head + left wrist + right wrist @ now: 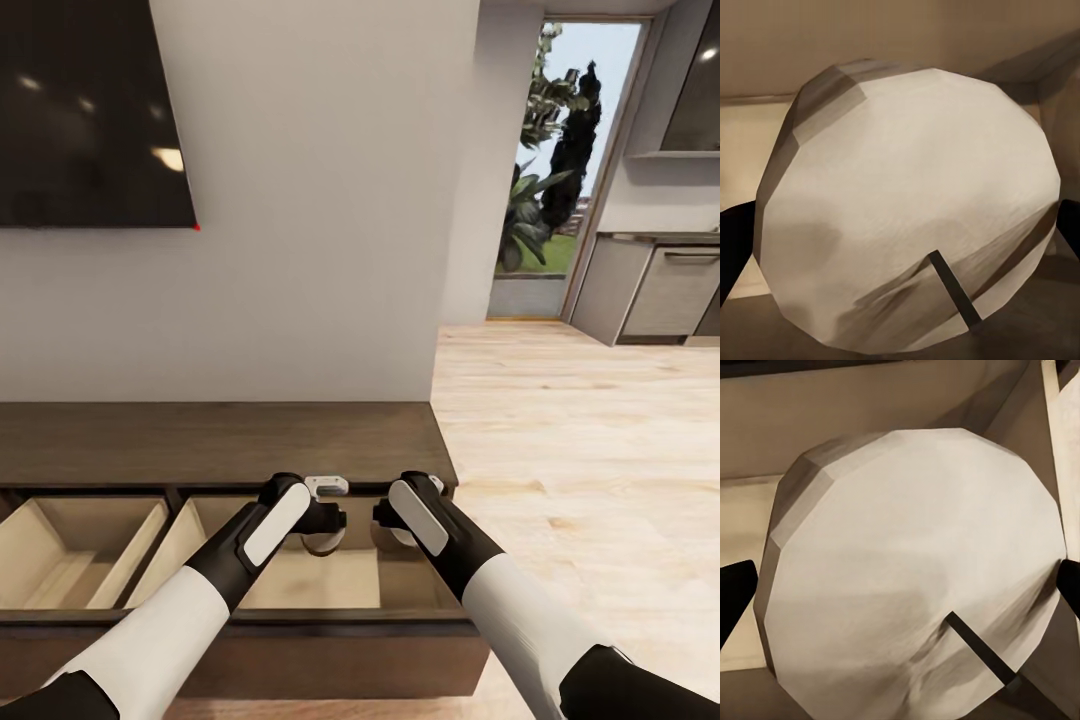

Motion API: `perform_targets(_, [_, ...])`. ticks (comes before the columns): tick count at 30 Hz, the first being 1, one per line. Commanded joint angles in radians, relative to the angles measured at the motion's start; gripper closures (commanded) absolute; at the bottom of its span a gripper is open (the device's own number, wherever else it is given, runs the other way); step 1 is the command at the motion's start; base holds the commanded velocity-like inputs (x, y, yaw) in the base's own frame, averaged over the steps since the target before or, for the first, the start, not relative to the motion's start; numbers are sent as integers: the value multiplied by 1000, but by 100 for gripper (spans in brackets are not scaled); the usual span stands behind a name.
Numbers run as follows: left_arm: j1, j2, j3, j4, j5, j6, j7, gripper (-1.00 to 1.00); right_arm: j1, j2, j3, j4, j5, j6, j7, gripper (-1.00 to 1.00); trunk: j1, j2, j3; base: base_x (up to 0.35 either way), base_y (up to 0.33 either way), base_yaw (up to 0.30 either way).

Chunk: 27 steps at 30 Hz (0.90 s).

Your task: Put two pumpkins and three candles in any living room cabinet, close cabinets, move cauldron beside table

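The cabinet (215,440) stands against the wall below a dark screen (90,110), with both wide drawers pulled open toward the robot. Both arms reach over the open drawer (330,580) at the cabinet's doorway end.

Left hand (322,522): in the left wrist view, a grey-beige candle (907,210) sits between the two dark fingertips (735,247), one at each side of it. The hand is clamped on this candle above the drawer interior.

Right hand (385,522): in the right wrist view, a second candle (915,570) sits likewise between the fingertips (735,592), with the drawer's pale inner walls behind it. This hand is clamped on its candle.

The neighbouring drawer (70,550), nearer the screen, shows pale panels inside.
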State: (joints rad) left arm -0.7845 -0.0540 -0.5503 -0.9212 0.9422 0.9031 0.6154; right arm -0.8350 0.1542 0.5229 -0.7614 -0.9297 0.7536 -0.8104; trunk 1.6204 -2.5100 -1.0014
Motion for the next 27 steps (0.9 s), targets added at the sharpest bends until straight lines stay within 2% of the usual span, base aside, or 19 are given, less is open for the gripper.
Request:
perform_targets(1, [-1,0,-2,-1,10,0,10,100,-1,0,3,-1,-9,1,-11,100,0,0,-1,19,0,0])
perform_targets(27, [-1,2,-2,-2,9,-1,10,100,-1,1,3,-1,-10,1,-10,100,12,-7,-102,1,0,0])
